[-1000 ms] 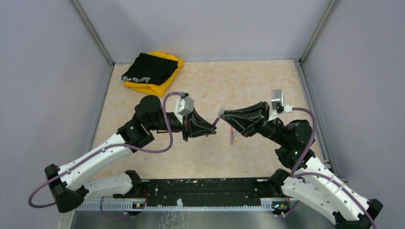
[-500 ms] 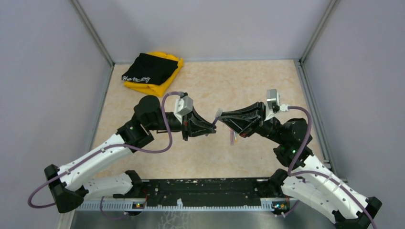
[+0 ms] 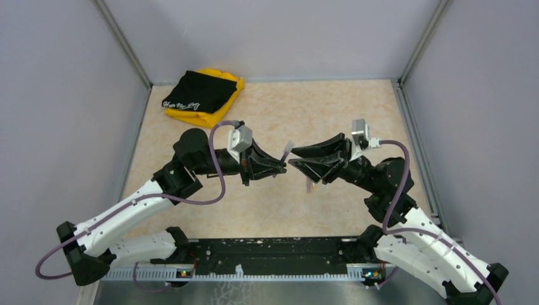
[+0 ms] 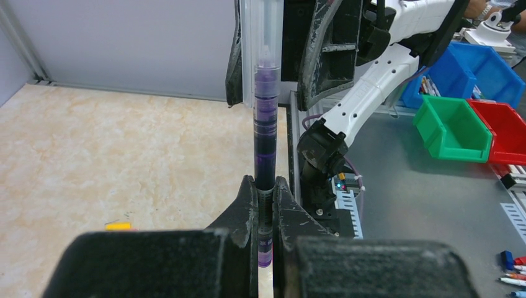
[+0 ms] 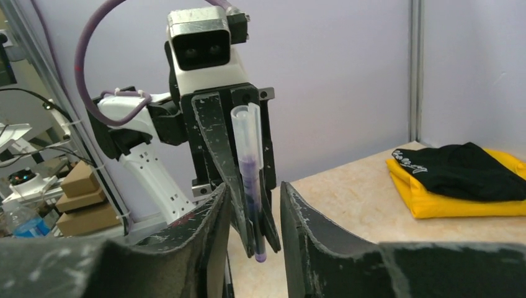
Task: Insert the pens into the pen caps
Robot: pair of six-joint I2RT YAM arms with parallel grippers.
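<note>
Left pincer (image 4: 265, 184) clamped on purple-ink pen (image 4: 265, 118); right pincer (image 5: 253, 189) apart, just beside it.

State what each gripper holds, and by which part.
Left gripper clamps a purple-ink pen low on its barrel, near the purple end; the clear end sticks out. Right gripper is open, holding nothing.

My left arm (image 3: 127, 210) and right arm (image 3: 416, 238) rise from their bases, bend at the elbows and turn inward, so the forearms meet tip to tip. My left end effector (image 3: 281, 164) points toward the right one, its fingers (image 4: 247, 208) clamped together on a pen (image 4: 265, 133) that stands upright across their tips. My right end effector (image 3: 293, 160) faces it head-on with its jaws parted, one finger on each side of the pen's upper end. I cannot tell whether they touch it.
</note>
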